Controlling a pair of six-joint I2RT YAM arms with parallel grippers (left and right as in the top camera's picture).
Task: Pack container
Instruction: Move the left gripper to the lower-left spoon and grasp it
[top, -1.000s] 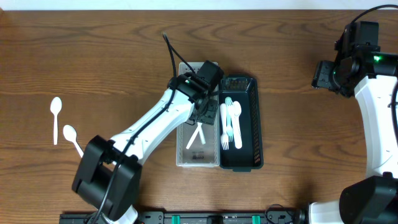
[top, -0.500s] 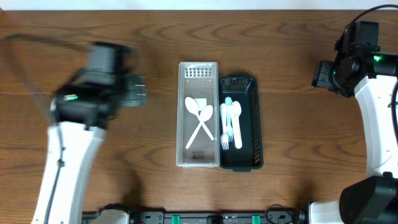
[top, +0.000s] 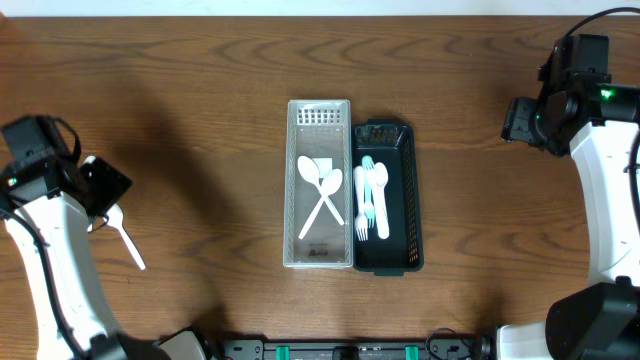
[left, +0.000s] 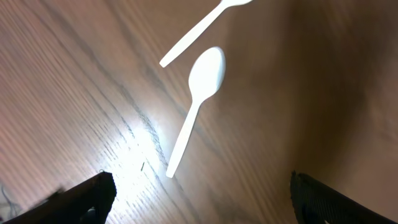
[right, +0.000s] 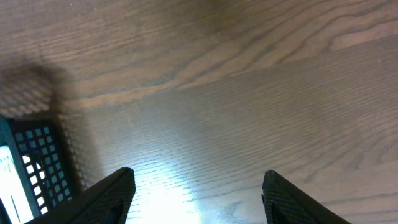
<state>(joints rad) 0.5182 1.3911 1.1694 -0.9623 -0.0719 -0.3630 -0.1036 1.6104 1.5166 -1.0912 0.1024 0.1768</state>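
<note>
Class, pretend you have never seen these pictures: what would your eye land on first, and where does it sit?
In the middle of the dark wooden table, two crossed white plastic spoons lie in a clear rectangular plastic tray. The tray sits right beside a black mesh plastic basket holding more white cutlery. At the far left, the left end effector hovers open above two loose white plastic spoons.

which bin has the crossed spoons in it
The clear bin, left of the black bin: its two white spoons lie crossed, while the black one's cutlery lies side by side.
</note>
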